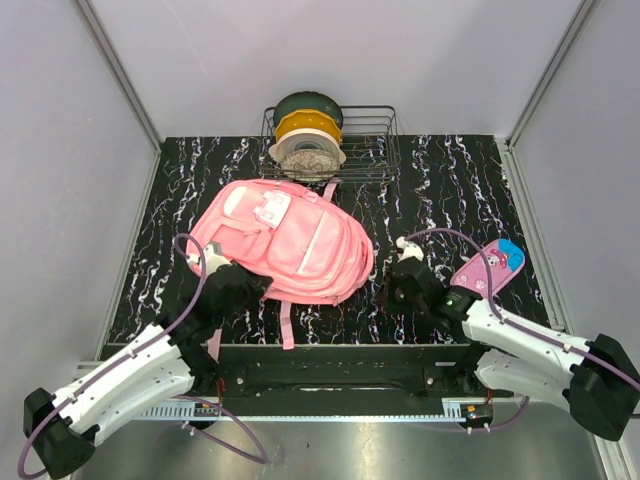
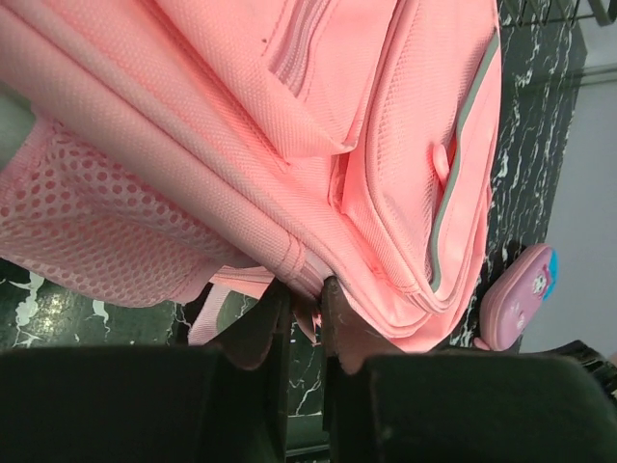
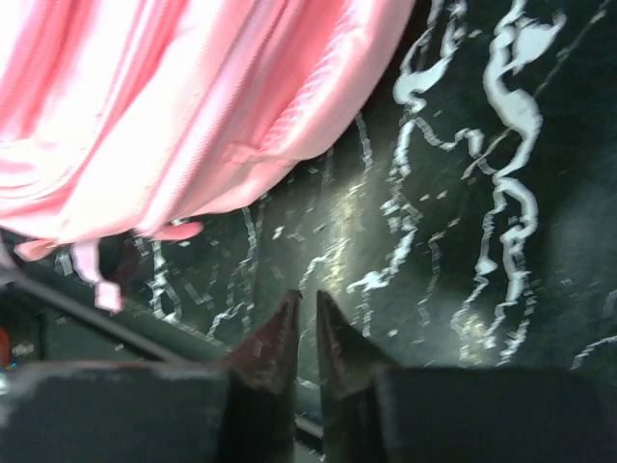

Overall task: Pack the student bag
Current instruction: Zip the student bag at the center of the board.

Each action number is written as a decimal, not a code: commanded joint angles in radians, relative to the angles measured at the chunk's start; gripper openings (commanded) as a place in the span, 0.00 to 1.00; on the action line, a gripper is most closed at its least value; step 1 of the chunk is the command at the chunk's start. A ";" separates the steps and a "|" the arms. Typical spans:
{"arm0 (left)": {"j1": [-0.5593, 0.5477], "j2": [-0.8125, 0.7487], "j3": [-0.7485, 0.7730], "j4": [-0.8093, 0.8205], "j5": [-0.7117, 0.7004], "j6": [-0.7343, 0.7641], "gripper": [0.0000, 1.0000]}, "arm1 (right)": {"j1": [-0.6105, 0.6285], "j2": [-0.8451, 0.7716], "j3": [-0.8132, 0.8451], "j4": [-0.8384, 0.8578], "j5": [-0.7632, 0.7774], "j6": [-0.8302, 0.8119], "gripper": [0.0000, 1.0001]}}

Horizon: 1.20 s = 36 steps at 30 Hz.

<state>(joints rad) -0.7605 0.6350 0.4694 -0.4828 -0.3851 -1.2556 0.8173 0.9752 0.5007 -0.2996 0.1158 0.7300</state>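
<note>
Robot lab cell. Grey panels (image 1: 60, 200) wall in a black marbled table (image 1: 450, 170). Two arms (image 1: 120, 385) bolted to a rail (image 1: 330, 375) at bottom edge.

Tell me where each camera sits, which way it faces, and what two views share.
Top external: above and behind, looking down on the table, pink backpack, pencil case; both arms show.
Left wrist: on the left gripper, facing along the backpack's side toward the pencil case; its fingers pinch pink fabric.
Right wrist: on the right gripper, low over bare table, backpack's edge upper left; fingers nearly together, empty.
Shared: all three see the backpack; top and left wrist, the pencil case.
</note>
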 commanded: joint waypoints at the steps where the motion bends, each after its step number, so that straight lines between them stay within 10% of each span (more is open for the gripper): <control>1: 0.016 -0.003 0.009 0.073 0.064 0.110 0.00 | -0.003 0.017 0.013 0.158 -0.172 -0.037 0.24; 6: 0.016 0.060 0.047 0.115 0.098 0.142 0.00 | 0.005 0.052 -0.063 0.350 -0.258 0.075 0.52; 24: 0.018 0.065 0.084 0.121 0.127 0.140 0.00 | 0.036 0.505 -0.014 0.821 -0.288 0.032 0.55; 27: 0.016 0.055 0.078 0.124 0.134 0.133 0.00 | 0.036 0.543 -0.016 0.882 -0.254 0.022 0.51; 32: 0.016 0.052 0.071 0.125 0.138 0.127 0.00 | 0.037 0.556 -0.024 0.955 -0.228 0.023 0.09; 36: 0.017 0.045 0.066 0.119 0.127 0.136 0.00 | 0.039 0.473 -0.050 0.865 -0.203 0.000 0.00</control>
<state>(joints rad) -0.7383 0.7082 0.4931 -0.4526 -0.2916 -1.1500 0.8558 1.5269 0.4465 0.5339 -0.1726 0.7601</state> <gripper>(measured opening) 0.148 0.132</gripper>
